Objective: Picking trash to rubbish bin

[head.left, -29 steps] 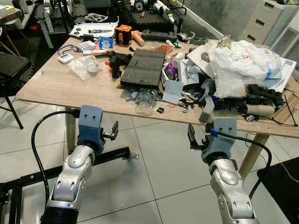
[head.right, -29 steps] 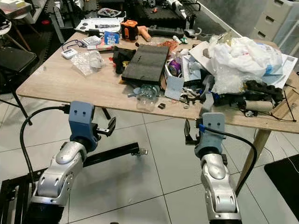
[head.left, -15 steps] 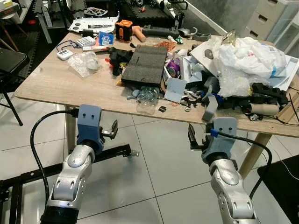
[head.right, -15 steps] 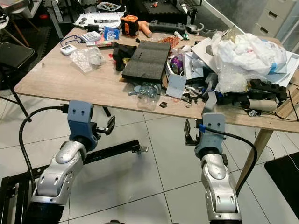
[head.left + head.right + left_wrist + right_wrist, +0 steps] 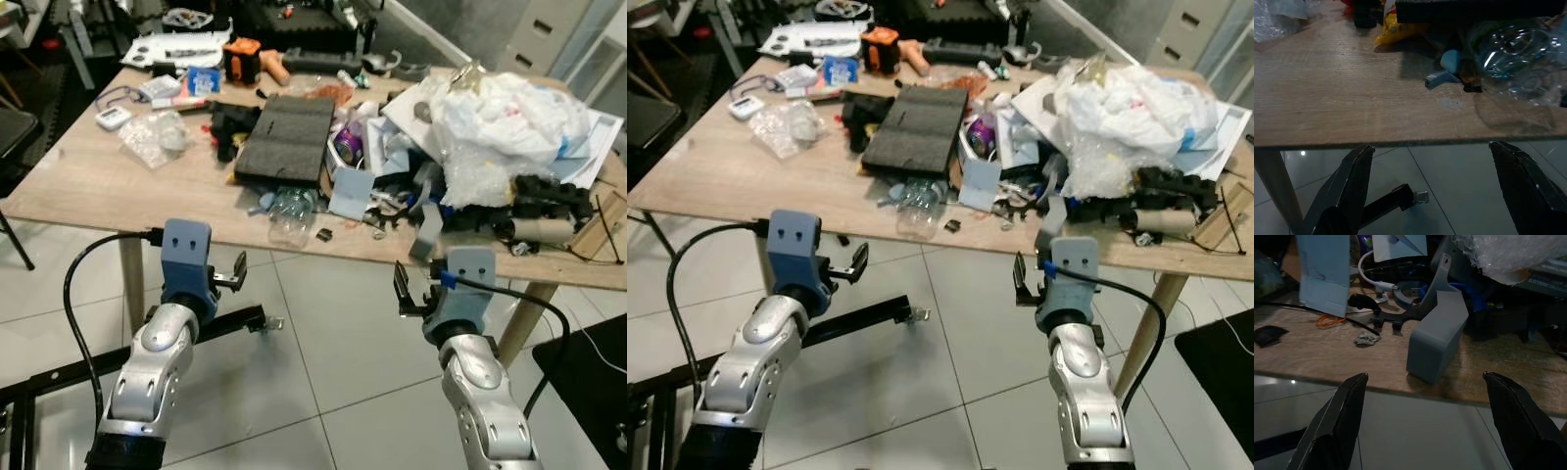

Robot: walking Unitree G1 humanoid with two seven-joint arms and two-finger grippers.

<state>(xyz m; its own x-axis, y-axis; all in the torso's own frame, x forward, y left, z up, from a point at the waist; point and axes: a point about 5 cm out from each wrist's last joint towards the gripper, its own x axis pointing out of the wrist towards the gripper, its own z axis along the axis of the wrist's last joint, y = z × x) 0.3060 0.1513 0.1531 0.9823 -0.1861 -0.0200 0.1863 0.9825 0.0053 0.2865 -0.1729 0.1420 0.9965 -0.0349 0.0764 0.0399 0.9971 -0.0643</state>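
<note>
While both grippers (image 5: 1432, 188) (image 5: 1425, 423) gape empty, clear crushed bottle (image 5: 286, 210) lies at table (image 5: 88, 186) edge.

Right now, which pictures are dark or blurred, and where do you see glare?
Both eye views are bright but blurred by motion; the white plastic bags look slightly overexposed. The left wrist view is dim, with glints on the clear bottle and a light spot on the floor tiles. The right wrist view is darkest, and its claw fingers are soft, out of focus.
</note>
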